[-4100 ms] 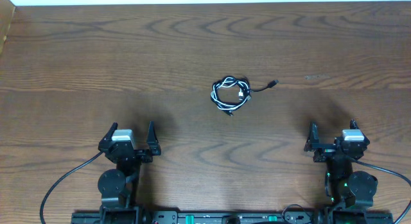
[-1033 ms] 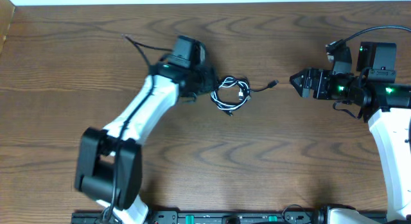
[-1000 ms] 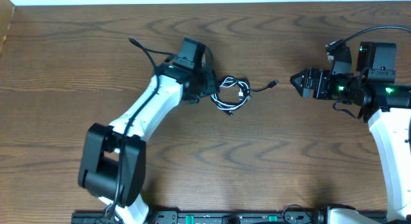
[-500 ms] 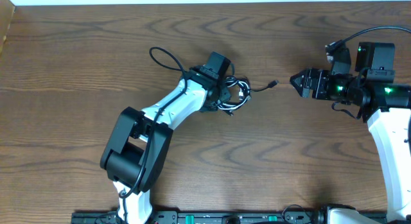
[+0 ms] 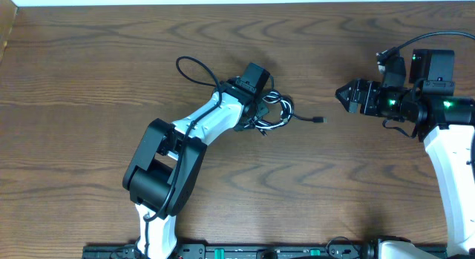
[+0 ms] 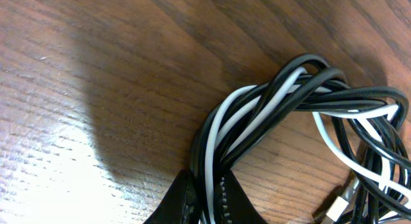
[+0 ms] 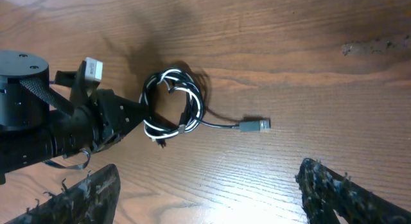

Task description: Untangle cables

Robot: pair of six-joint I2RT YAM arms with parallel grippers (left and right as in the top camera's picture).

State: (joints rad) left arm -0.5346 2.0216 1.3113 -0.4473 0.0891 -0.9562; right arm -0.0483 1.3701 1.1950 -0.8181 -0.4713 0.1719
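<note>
The cables lie as one tangled coil near the table's middle, a black cord and a white cord wound together. My left gripper is shut on the coil's left side. In the left wrist view its fingertips pinch black and white strands between them. A black tail ends in a small plug to the right of the coil, also seen as the plug in the right wrist view. My right gripper hovers open right of the plug, apart from it, with nothing between its fingers.
The wooden table carries nothing else. The left arm's own thick black wire loops behind its wrist. A silver connector of the coil shows beside the left fingers. The table's far edge runs along the top.
My left gripper has gone from fully open to shut on the coil. The coil shifted slightly right, and the black tail's plug swung down and right. The right arm moved and rose a little.
</note>
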